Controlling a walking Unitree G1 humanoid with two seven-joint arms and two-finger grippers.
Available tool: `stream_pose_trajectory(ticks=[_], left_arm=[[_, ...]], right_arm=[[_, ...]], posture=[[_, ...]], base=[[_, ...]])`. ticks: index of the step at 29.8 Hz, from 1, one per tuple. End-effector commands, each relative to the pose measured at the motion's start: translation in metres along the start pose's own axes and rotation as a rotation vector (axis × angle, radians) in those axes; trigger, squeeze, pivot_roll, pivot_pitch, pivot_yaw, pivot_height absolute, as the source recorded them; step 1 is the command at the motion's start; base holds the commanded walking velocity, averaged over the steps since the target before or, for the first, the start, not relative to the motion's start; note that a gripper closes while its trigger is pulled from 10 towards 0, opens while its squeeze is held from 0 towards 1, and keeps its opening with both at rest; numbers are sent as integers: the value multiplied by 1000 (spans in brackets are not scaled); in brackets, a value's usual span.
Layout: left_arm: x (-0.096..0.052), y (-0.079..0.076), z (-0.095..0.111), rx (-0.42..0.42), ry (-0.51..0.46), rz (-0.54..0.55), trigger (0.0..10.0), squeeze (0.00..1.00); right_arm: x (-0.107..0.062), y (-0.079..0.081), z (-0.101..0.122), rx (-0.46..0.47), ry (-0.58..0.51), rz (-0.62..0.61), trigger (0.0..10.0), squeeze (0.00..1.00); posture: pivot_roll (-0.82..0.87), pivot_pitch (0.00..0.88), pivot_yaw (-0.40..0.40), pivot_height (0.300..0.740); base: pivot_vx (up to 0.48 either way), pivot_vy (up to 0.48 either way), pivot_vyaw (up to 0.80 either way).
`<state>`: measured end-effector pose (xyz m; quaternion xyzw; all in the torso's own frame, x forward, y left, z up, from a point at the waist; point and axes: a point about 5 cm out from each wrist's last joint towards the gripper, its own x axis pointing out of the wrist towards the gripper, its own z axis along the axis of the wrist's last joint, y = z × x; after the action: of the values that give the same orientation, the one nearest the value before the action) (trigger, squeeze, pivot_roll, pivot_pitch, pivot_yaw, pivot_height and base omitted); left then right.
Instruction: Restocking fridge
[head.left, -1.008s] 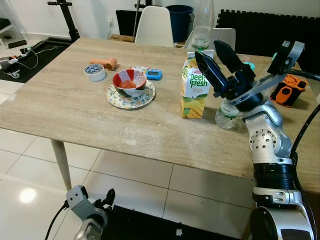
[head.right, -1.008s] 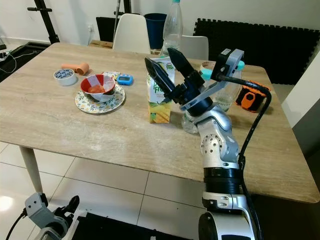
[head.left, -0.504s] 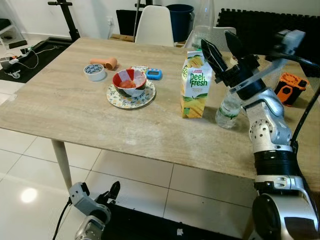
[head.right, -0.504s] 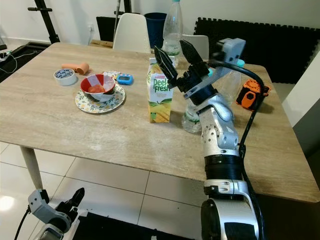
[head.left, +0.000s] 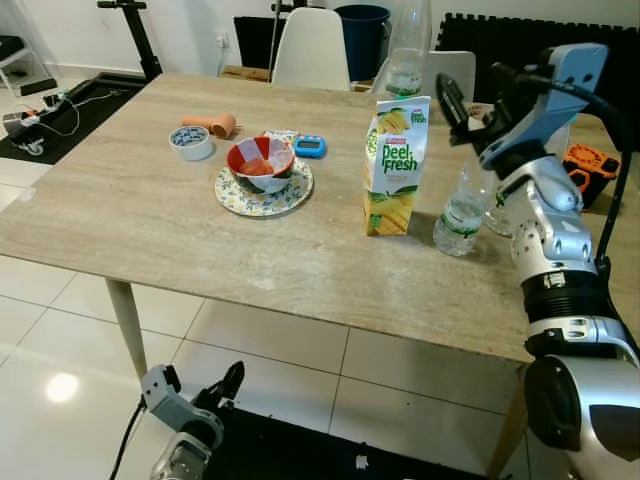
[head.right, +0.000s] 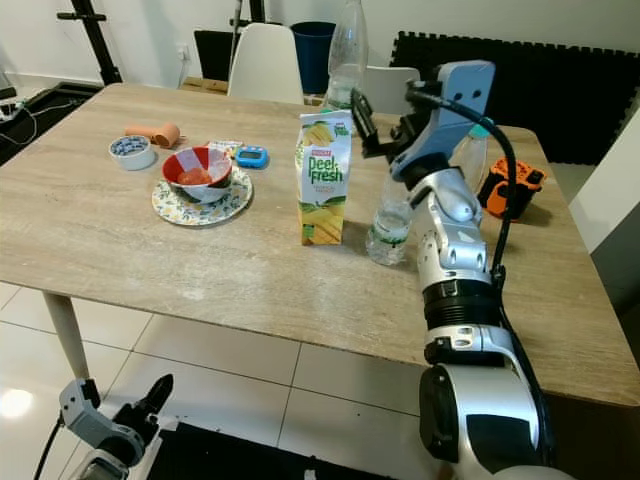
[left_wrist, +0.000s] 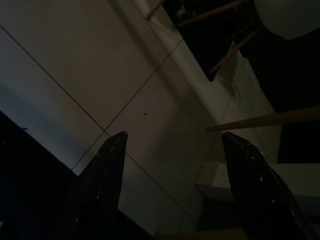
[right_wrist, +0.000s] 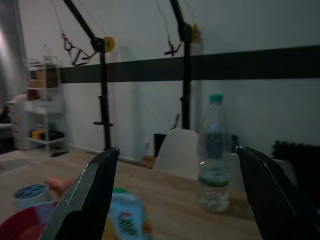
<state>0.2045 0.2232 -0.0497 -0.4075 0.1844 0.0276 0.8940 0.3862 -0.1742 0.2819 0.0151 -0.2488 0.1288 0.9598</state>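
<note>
Head view: right gripper (right_wrist: 177, 195) raised to right of carton (head.left: 394, 165), fingers wide.
Small bottle (head.left: 462, 211) beside carton; contact unclear.

Juice carton (head.left: 393, 165) bears the only legible wording on the table.
"Peel Fresh" is printed in green letters on the carton's white upper front panel, above a picture of yellow fruit; the labels on the small water bottle (head.left: 459, 212) beside it cannot be read.

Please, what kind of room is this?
Probably a dining area in a home: a long pale wooden table on a white tiled floor, white moulded chairs behind it, and a yellow-green juice carton standing on it.
</note>
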Motion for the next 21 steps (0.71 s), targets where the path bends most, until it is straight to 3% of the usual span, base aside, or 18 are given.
stream_pose_trajectory(ticks=[1, 13, 21], left_arm=[[-6, 5, -8, -20, 28, 21, 10000, 0], [-10, 8, -12, -23, 44, 38, 10000, 0], [-12, 11, -14, -23, 53, 58, 10000, 0]], right_arm=[[1, -9, 0, -58, 22, -51, 10000, 0], [-10, -22, -16, -115, 134, -113, 10000, 0], [-23, -27, -35, -84, 231, -124, 10000, 0]], posture=[[10, 46, 17, 740], [7, 44, 20, 740], [4, 39, 23, 740]], base=[[0, 0, 0], [0, 0, 0], [0, 0, 0]])
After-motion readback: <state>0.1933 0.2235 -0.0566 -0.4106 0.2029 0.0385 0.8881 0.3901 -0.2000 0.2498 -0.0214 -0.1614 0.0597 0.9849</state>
